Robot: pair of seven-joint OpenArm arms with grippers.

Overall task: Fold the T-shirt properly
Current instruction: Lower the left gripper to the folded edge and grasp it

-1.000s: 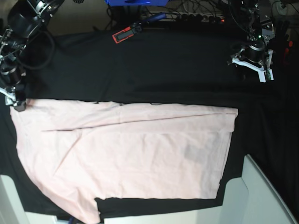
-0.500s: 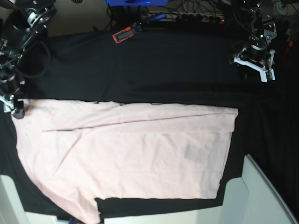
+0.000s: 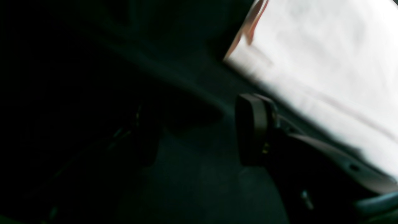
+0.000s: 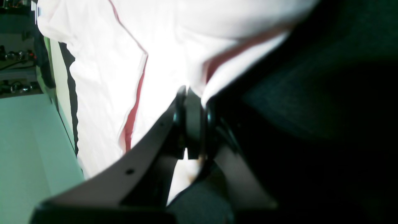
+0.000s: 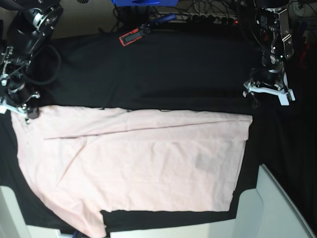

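Base view: the T-shirt (image 5: 133, 163) is lying flat on the black table cover (image 5: 163, 69), plain side up, w/ one lengthwise fold already laid in along the far edge and a sleeve sticking out at the near-left corner. So task is looking early-to-mid: one long fold in, remaining folds and squaring-up not yet done, as I judge it. The right gripper (image 5: 22, 110) is sitting at the shirt's far-left corner, touching the fabric. The left gripper (image 5: 267, 91) is hanging over bare cloth cover just beyond the shirt's far-right corner, near but apart from it. A red-and-black tool (image 5: 134, 34) is lying at the table's back edge, well apart from everything.

Left wrist view: dark and blurry. One finger pad (image 3: 253, 130) is showing clearly, w/ a gap to the other, dimmer finger, so jaws are standing partly open w/ nothing between them. Pink fabric (image 3: 326, 62) is filling the upper right, its edge just beside the pad, not gripped.

Right wrist view: jaws are closing tight on the shirt's edge; pads (image 4: 194, 121) are pressing together w/ a thin layer of pink fabric (image 4: 102, 77) pinched in, the hem bunching up just above the grip point. Looks like a corner grab for the next fold, tho that's my read only.
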